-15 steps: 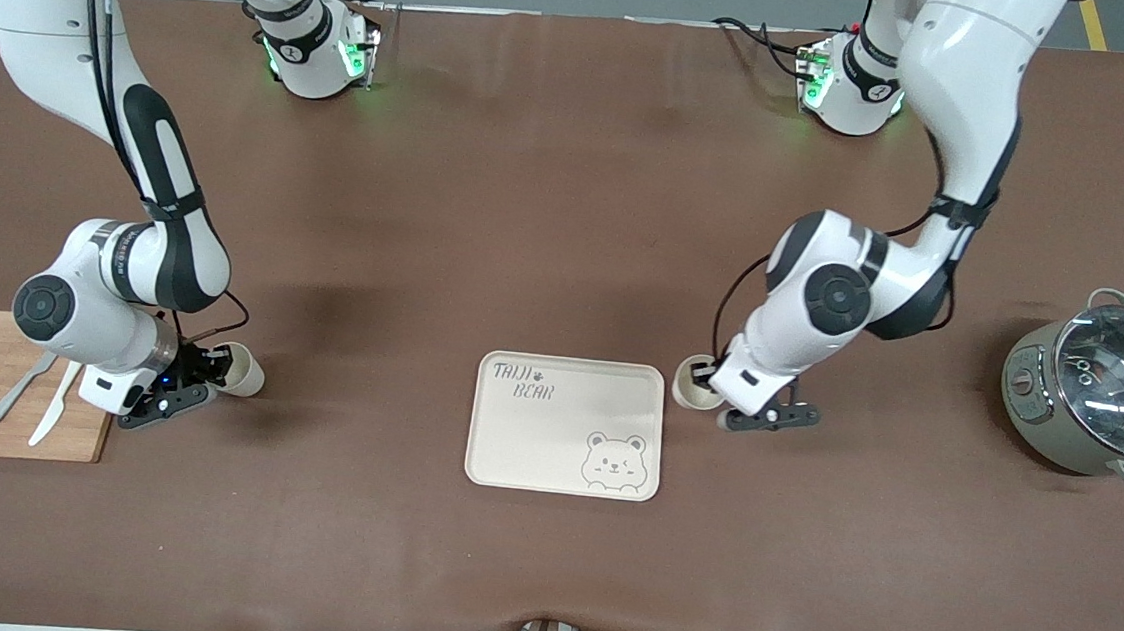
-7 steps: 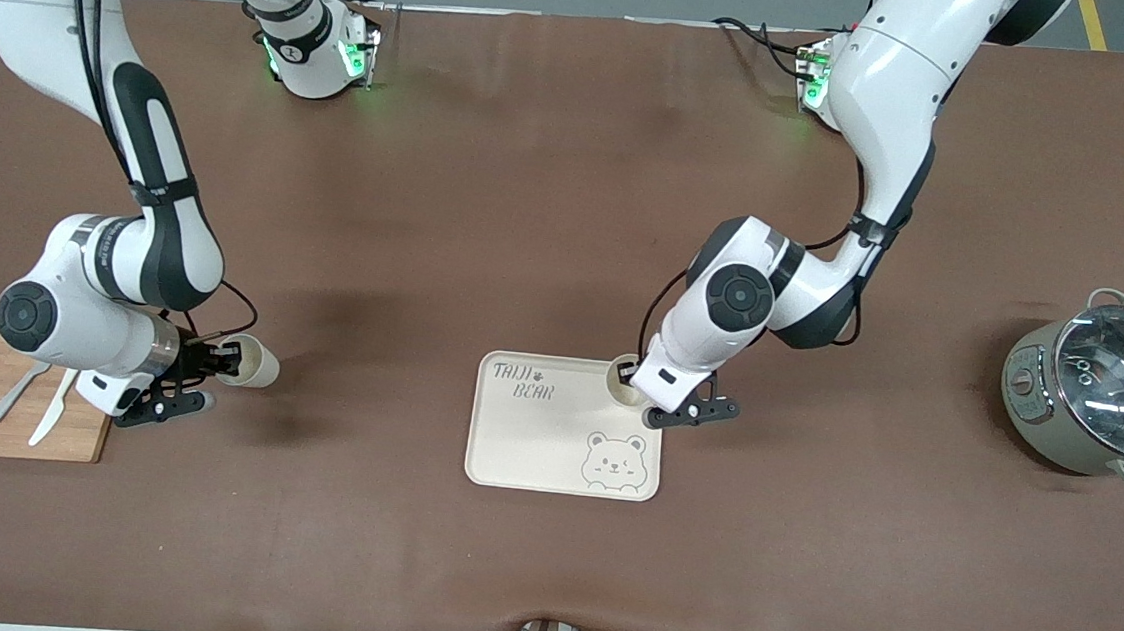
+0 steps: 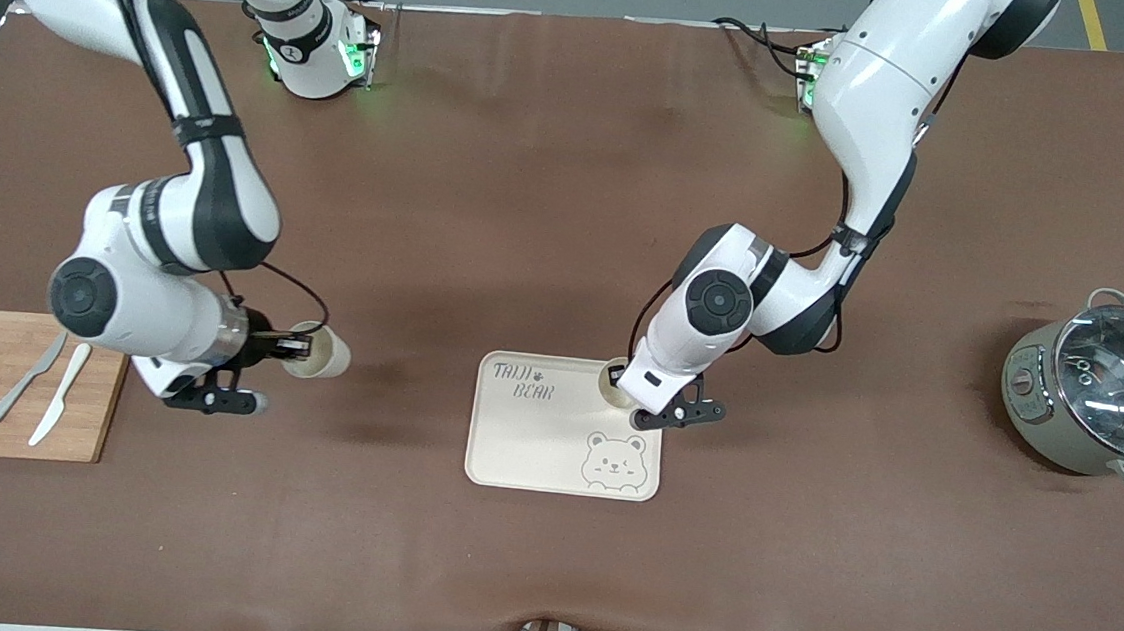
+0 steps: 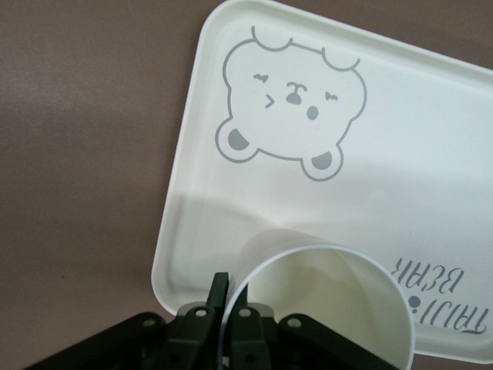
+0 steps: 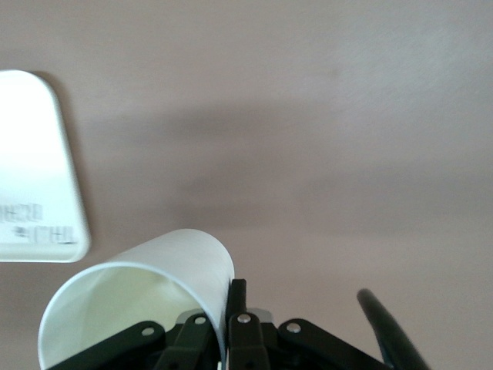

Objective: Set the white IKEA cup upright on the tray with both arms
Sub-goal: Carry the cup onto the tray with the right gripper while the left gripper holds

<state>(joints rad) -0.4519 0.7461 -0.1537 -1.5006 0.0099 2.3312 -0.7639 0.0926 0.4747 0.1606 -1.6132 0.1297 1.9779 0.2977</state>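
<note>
The cream tray (image 3: pixel 532 444) with bear drawing and lettering lies mid-table. My left gripper (image 3: pixel 627 381) is shut on the rim of a white cup (image 3: pixel 613 380), mouth up, over the tray's corner toward the left arm's end. In the left wrist view the fingers (image 4: pixel 222 287) pinch the cup (image 4: pixel 331 301) wall above the tray (image 4: pixel 431 154). My right gripper (image 3: pixel 294 347) is shut on the rim of a second white cup (image 3: pixel 326 355), tilted, above the table between cutting board and tray. The right wrist view shows this cup (image 5: pixel 154 293), the gripper (image 5: pixel 229 297) and the tray (image 5: pixel 31 169).
A wooden cutting board (image 3: pixel 13 413) with lemon slices and two knives lies at the right arm's end. A grey pot with a glass lid (image 3: pixel 1102 398) stands at the left arm's end.
My left gripper carried its cup from beside the tray to over the tray's corner. My right gripper rose with its cup and moved from the cutting board toward the tray.
</note>
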